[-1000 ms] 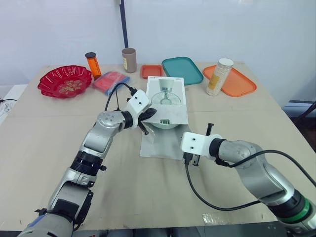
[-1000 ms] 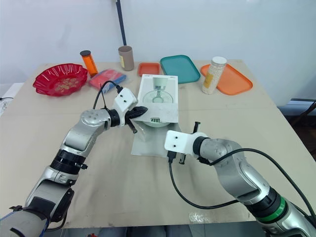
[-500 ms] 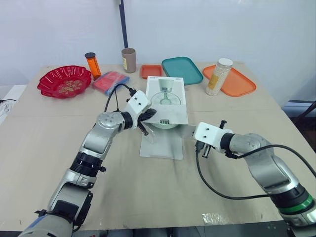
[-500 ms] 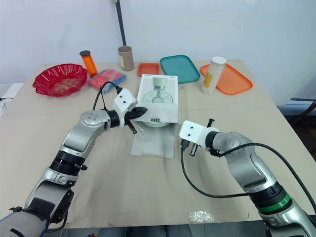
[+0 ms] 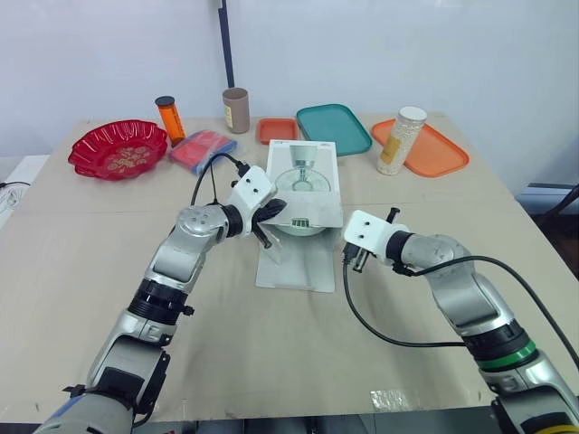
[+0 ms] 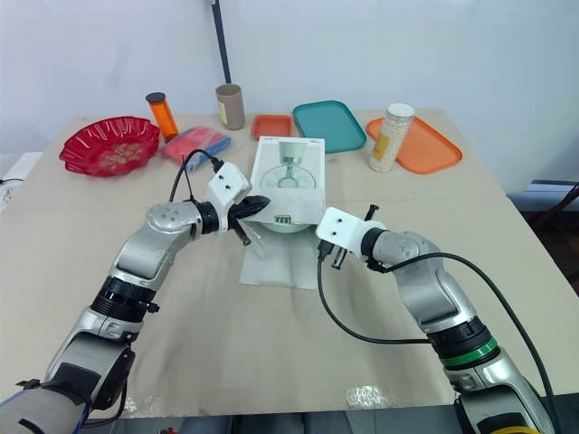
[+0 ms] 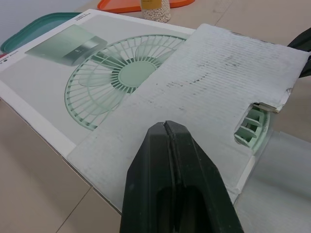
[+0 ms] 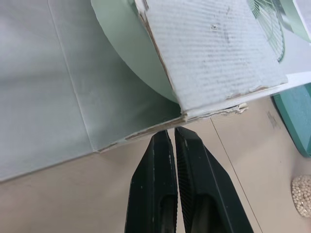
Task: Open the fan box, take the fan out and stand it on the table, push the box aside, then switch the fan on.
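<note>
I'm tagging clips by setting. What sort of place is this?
Probably a robotics test room: a plain beige table against a white wall, laid with unrelated props such as a red scalloped plastic bowl, a teal plastic tray and a white cardboard fan box.

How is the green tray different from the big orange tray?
The teal plastic tray is blue-green; the big orange plastic tray is orange. The teal tray lies bare, while the orange tray carries a clear jar of white beads. Both are flat, rounded rectangles at the far side of the table.
</note>
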`<state>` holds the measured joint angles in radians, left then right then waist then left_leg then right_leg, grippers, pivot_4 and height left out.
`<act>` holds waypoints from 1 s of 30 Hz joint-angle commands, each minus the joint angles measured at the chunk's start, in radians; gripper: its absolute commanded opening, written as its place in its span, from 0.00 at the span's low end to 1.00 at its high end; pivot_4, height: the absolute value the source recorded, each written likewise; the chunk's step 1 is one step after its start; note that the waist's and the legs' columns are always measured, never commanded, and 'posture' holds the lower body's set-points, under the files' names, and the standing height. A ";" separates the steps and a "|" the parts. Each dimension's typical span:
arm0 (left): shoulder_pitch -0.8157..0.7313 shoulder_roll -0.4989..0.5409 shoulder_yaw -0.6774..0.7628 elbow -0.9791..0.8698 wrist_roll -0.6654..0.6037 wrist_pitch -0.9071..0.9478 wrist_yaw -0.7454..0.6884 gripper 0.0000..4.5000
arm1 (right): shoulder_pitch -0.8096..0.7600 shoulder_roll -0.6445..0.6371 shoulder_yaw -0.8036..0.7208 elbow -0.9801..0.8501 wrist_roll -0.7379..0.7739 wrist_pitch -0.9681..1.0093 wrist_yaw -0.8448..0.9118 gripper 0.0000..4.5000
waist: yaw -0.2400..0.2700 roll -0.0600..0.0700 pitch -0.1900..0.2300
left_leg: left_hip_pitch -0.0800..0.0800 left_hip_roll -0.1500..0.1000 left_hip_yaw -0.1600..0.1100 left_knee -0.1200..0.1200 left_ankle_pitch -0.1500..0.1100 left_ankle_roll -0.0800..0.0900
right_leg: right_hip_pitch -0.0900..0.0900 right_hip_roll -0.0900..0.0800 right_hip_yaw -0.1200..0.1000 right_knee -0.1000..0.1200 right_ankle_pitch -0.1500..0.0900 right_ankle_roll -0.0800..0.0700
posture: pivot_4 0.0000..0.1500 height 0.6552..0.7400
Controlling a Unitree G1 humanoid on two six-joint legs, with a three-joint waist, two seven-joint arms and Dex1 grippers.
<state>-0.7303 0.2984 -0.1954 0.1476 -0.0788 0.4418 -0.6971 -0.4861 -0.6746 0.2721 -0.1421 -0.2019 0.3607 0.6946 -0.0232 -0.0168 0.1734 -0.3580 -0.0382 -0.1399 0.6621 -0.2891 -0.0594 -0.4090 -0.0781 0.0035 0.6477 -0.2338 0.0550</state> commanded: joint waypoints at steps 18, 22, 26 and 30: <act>0.019 0.000 0.001 -0.035 -0.005 0.019 0.000 0.00 | -0.092 0.047 -0.130 -0.247 0.077 0.177 0.019 0.04 | -0.001 0.000 0.000 | 0.000 0.000 0.000 0.000 0.000 0.000 | 0.000 0.000 0.000 0.000 0.000 0.000 | 1.00 1.00; 0.016 -0.003 -0.001 -0.031 -0.005 0.016 0.003 0.00 | -0.092 0.135 -0.161 -0.218 0.146 0.240 -0.021 0.04 | -0.001 0.000 0.000 | 0.000 0.000 0.000 0.000 0.000 0.000 | 0.000 0.000 0.000 0.000 0.000 0.000 | 1.00 1.00; 0.015 0.004 0.007 -0.042 -0.007 0.024 0.006 0.00 | -0.085 0.226 -0.187 -0.155 0.211 0.269 -0.053 0.04 | -0.001 0.000 0.000 | 0.000 0.000 0.000 0.000 0.000 0.000 | 0.000 0.000 0.000 0.001 0.000 0.000 | 1.00 1.00; 0.025 0.010 0.039 -0.093 -0.025 0.064 0.031 0.00 | -0.094 0.281 -0.191 -0.092 0.238 0.304 -0.089 0.04 | -0.001 0.000 0.000 | 0.000 0.000 0.000 0.000 0.000 0.000 | -0.001 0.000 0.000 0.001 0.000 0.000 | 1.00 1.00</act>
<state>-0.7143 0.2977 -0.1851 0.1019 -0.0935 0.4844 -0.6799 -0.5639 -0.4073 0.1090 -0.2354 0.0166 0.6538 0.6250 -0.0246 -0.0163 0.1731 -0.3578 -0.0381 -0.1401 0.6619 -0.2891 -0.0594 -0.4096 -0.0778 0.0039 0.6486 -0.2335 0.0545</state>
